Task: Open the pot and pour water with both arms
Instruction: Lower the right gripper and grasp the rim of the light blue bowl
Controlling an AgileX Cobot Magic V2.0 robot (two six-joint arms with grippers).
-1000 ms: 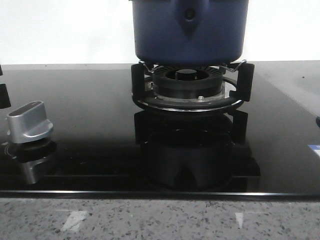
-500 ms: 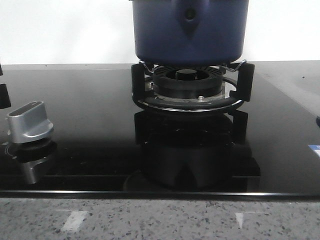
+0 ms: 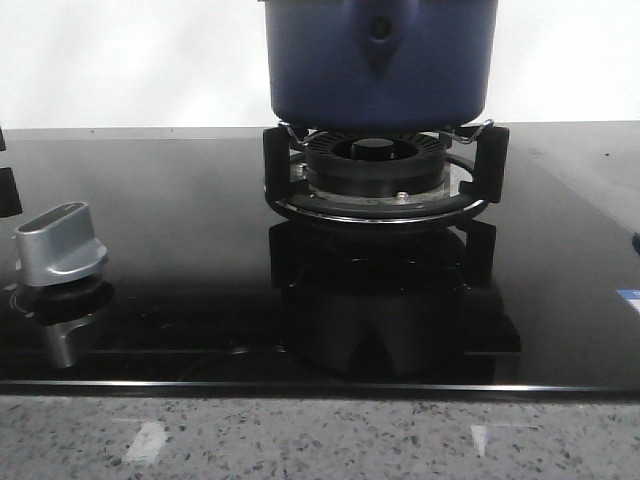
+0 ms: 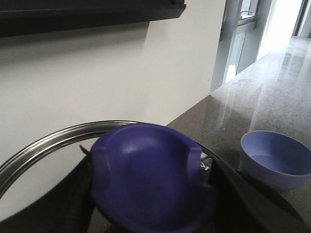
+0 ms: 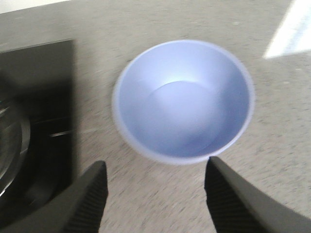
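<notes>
Pot point(image 3: 380, 60) upright on grate point(image 3: 385, 180). R gripper point(image 5: 155, 194) wide, empty; L unclear.

Kitchen (gas hob point(image 3: 150, 200), stone counter point(image 3: 320, 440))

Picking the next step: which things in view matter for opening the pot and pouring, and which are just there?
Job:
pot
lid knob
lid rim
light blue bowl
right hand, open

Just there:
burner grate
silver stove knob
</notes>
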